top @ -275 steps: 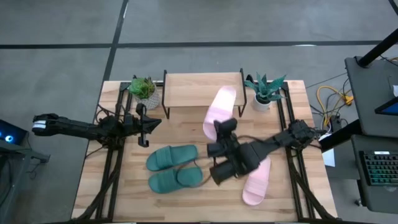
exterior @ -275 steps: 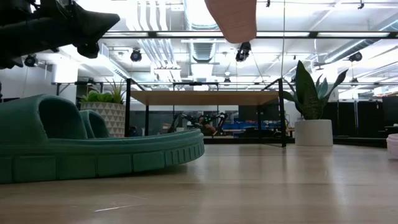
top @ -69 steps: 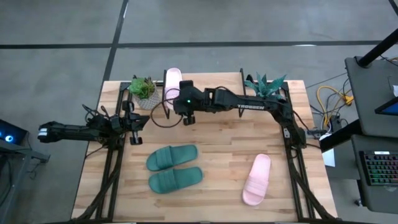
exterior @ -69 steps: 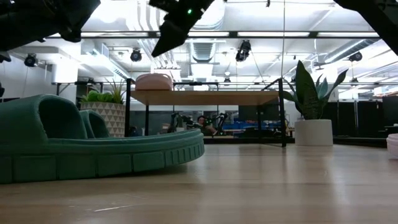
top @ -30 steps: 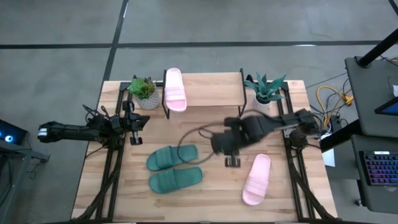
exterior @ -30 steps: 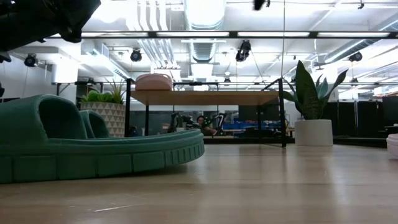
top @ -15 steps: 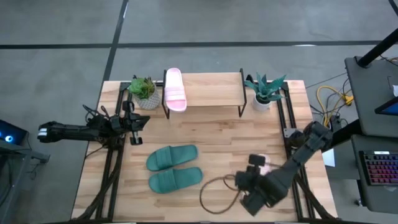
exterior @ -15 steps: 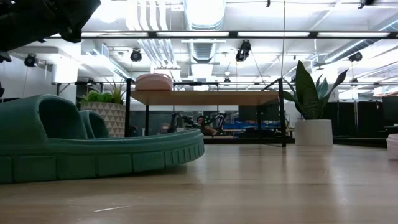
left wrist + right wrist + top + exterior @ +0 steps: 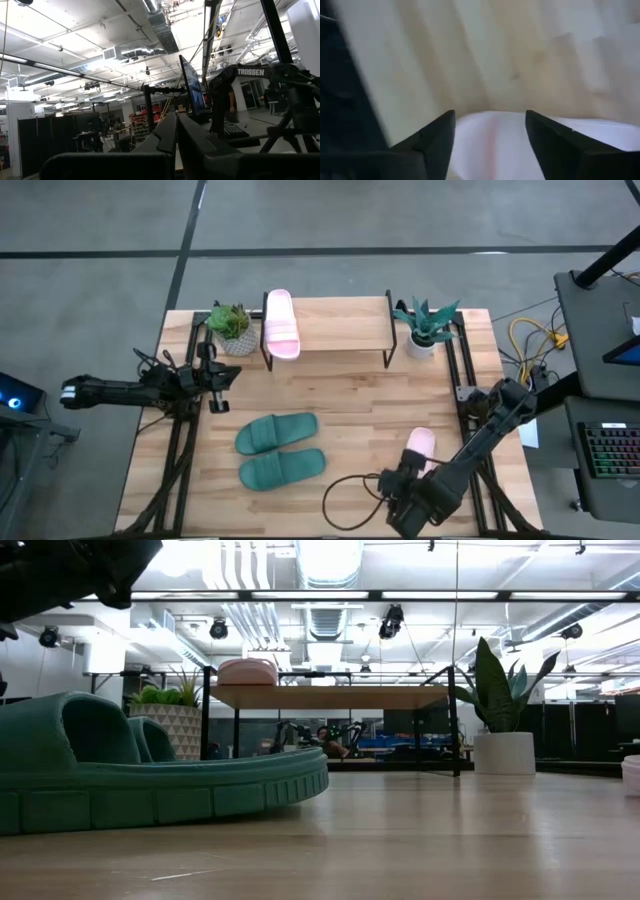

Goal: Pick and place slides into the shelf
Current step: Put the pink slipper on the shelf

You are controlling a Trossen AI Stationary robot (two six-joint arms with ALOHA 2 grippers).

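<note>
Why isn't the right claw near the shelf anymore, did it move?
Yes. The right gripper has come away from the shelf to the table's near edge, open over the pink slide.

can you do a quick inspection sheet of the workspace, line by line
surface: wooden table, bare planks between the items
job's things: one pink slide lies on the shelf at its left end; second pink slide on the table, partly under the right arm; green pair side by side on the table
clutter: two potted plants, one left of the shelf, one right
grippers: right gripper open, over the second pink slide; left gripper shut, parked at the table's left edge
cables: black loop near the right arm; yellow cable off the table
surroundings: keyboard on a side desk
</note>
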